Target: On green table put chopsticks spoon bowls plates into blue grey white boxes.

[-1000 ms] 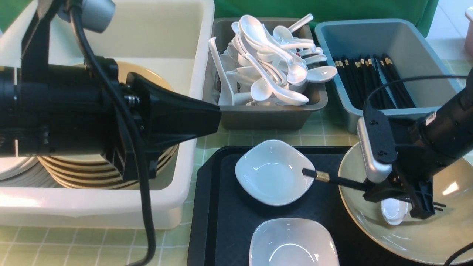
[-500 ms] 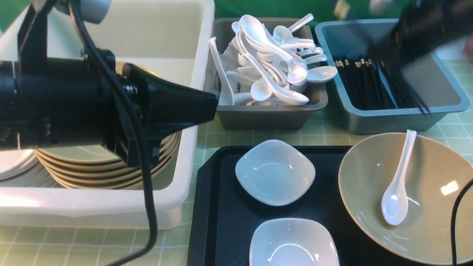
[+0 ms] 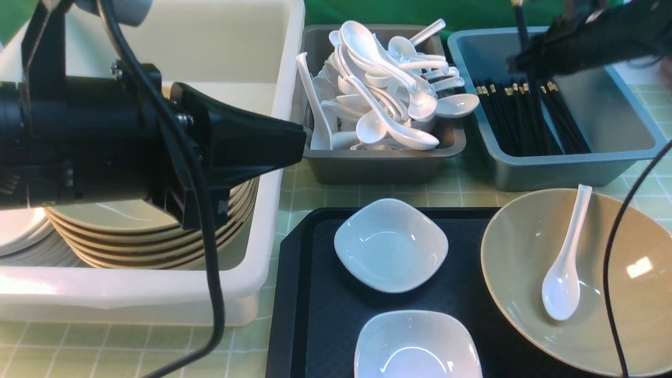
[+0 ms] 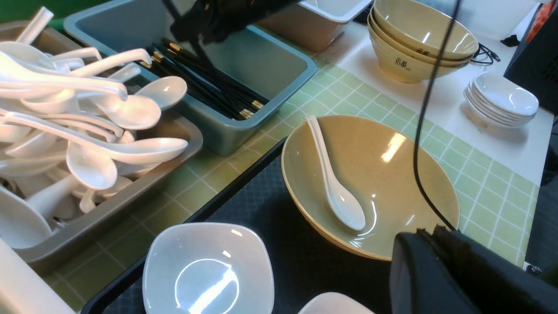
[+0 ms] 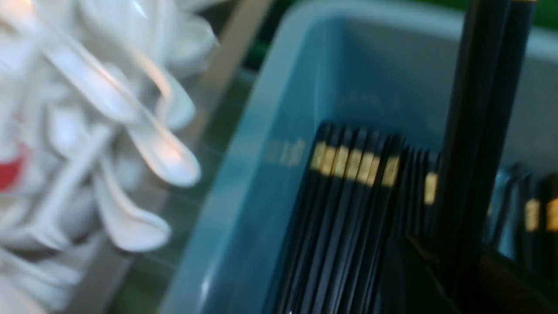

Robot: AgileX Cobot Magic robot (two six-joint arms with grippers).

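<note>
Green table (image 3: 462, 184): is carrying three bins along its far side and a black tray (image 3: 315, 315) on the robot's side.
White box (image 3: 252, 294): is sitting at the left, holding a stack of tan plates (image 3: 131, 236).
Left gripper (image 3: 299, 149): is hanging over the white box, jaws pressed together on nothing, well apart from any chopsticks.
Tan bowl (image 3: 604, 325): is resting at the tray's right end, cradling one white spoon (image 3: 564, 262); small white dishes (image 3: 391, 244) are waiting on the tray beside it.
Grey box (image 3: 378, 165): is brimming with white spoons, between the white box and the blue one.
Blue box (image 3: 551, 170): is standing at the far right, with lying chopsticks (image 3: 499, 121) covering part of its floor, their long axis running from the robot toward the far wall, gold bands at the far end.
Right gripper (image 3: 525, 63): is hovering over the blue box, pinching a pair of black chopsticks (image 3: 521, 23); it is clearly the nearer arm.
Held pair: is slanting through the jaws, lower tips pointing down among the lying ones, upper end poking above the gripper.
Coming move: is looking like a release; with the pair slanting roughly along the lying sticks' axis, it is probably needing a tilt along the box's length first, or risking landing askew.
</note>
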